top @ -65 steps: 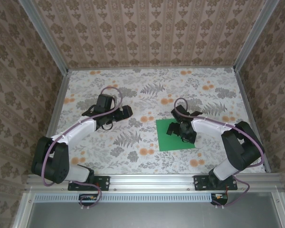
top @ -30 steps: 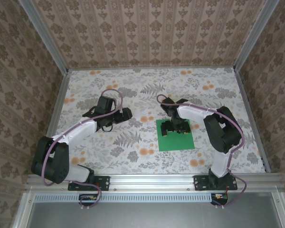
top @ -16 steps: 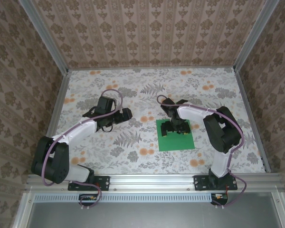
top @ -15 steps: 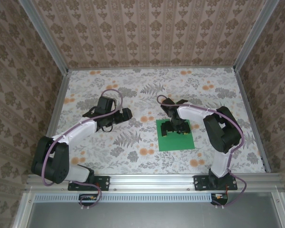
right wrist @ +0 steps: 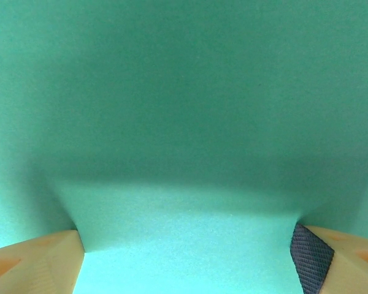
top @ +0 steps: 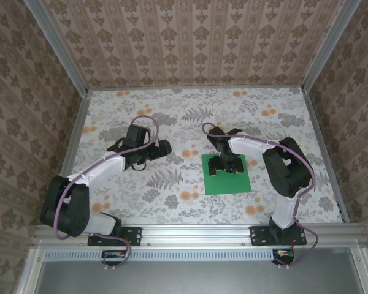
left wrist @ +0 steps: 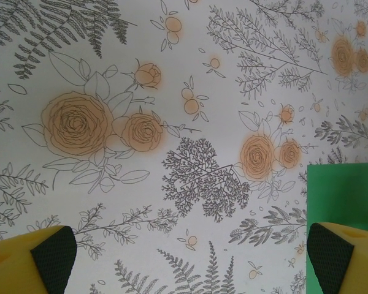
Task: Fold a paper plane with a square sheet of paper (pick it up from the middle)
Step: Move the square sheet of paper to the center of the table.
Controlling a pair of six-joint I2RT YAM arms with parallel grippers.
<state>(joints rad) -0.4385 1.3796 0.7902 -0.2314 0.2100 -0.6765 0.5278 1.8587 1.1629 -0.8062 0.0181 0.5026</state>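
Green square sheet of paper (top: 228, 184) lies flat on the worktop (top: 110, 202), right of centre and nearer the right arm's side. It is unfolded, with edges roughly square to the worktop. A grey-and-orange floral cloth (top: 276, 122) covers the whole worktop, with the sheet directly on it.

The right gripper (top: 227, 165) points down over the far half of the sheet. In the right wrist view the green paper (right wrist: 184, 92) fills the frame. The gripper (right wrist: 187, 263) has its jaws spread wide, and both fingers (right wrist: 40, 260) sit at the bottom corners, right at the paper surface. A lighter band of paper runs between the tips, with shadow at each side. Cannot tell whether the paper is lifted there or flat. Nothing looks pinched, so the jaws read as apart with the tips on the sheet.

The left gripper (top: 161, 147) is left of the sheet, well apart from the right one and over bare cloth. In the left wrist view its jaws (left wrist: 190, 260) stand fully apart with nothing between them. The dark pads (left wrist: 46, 257) show at the two bottom corners. The cloth (left wrist: 110, 73) is below. The sheet's left edge and far-left corner (left wrist: 346, 196) come in at the lower right, by the right-hand finger.
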